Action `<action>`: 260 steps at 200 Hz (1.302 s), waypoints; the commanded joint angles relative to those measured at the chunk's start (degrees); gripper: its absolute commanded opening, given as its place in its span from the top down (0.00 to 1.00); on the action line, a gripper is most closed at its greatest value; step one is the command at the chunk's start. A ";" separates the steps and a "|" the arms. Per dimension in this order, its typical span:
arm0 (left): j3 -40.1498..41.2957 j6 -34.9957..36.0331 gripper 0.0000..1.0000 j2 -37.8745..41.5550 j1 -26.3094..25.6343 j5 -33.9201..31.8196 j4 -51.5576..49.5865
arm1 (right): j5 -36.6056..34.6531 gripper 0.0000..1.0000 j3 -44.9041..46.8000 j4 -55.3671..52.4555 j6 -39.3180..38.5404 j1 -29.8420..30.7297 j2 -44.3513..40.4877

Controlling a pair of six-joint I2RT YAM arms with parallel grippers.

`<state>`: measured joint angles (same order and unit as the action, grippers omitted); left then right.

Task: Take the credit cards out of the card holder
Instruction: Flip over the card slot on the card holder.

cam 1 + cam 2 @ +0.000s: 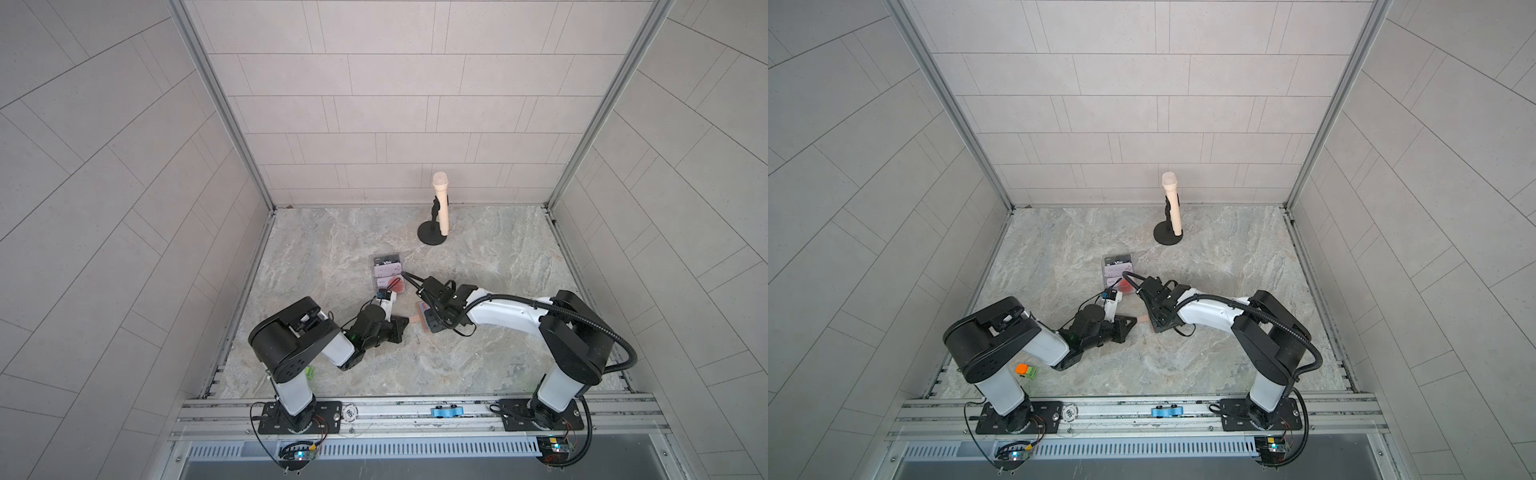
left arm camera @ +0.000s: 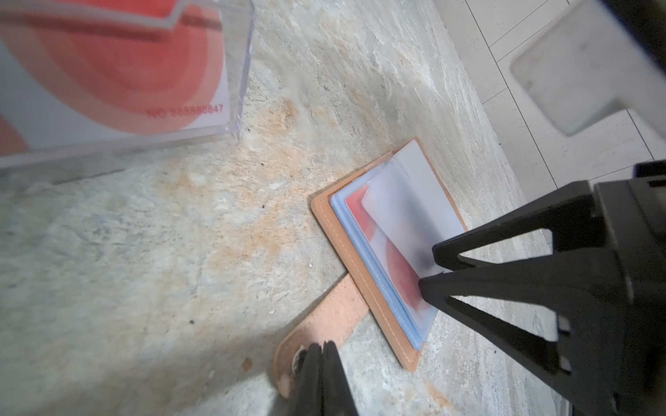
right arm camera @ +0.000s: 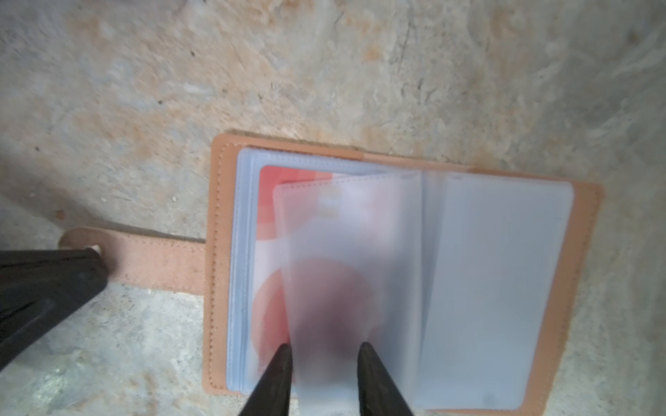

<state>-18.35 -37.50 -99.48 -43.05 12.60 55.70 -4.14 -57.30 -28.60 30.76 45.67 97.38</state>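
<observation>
Pressing on the end of the tab [image 3: 151,263], the left gripper [image 2: 322,348] is closed tight. The card holder [image 3: 212,288] lies open and flat on the table [image 3: 324,72]. The right gripper [image 3: 324,347] hangs over the holder's edge with its jaws narrowly parted astride a raised sleeve [image 3: 346,252], not visibly pinching it. Under that sleeve a red-circled card [image 3: 288,183] sits in the holder. Near the holder but apart from it, a clear box [image 2: 242,72] holds a Vip card [image 1: 388,262], a pink card [image 1: 385,272] and a second red-circled card [image 2: 108,54].
</observation>
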 commanded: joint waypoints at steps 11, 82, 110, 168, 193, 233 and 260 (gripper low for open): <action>1.31 0.68 0.96 -2.56 0.77 -1.14 -6.48 | -1.46 0.60 -0.48 -2.07 -0.70 -0.45 -0.73; 1.30 0.84 0.96 -2.30 0.81 -1.00 -6.75 | -8.15 0.62 -1.70 -5.88 -0.50 -0.63 -0.79; 1.11 0.77 0.96 -2.16 0.82 -0.91 -6.92 | -9.65 0.63 -1.92 -6.59 -0.53 -0.76 -1.29; 0.42 1.12 0.96 -1.88 0.77 -0.56 -7.63 | -11.80 0.63 -2.29 -8.12 -0.98 -1.96 -1.83; 0.24 1.42 0.96 -1.73 0.77 -0.47 -7.97 | -11.78 0.64 -1.56 -8.40 -1.52 -3.33 -3.14; 0.18 1.68 0.96 -0.92 0.77 -0.50 -8.24 | -10.55 0.64 0.57 -8.31 -2.66 -6.66 -5.00; -0.43 2.37 0.96 0.00 0.71 0.53 -8.61 | -8.41 0.64 1.44 -8.05 -3.86 -8.09 -5.40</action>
<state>-18.92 -36.58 -99.33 -42.76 12.95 54.68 -13.47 -57.12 -35.24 28.08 38.50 93.36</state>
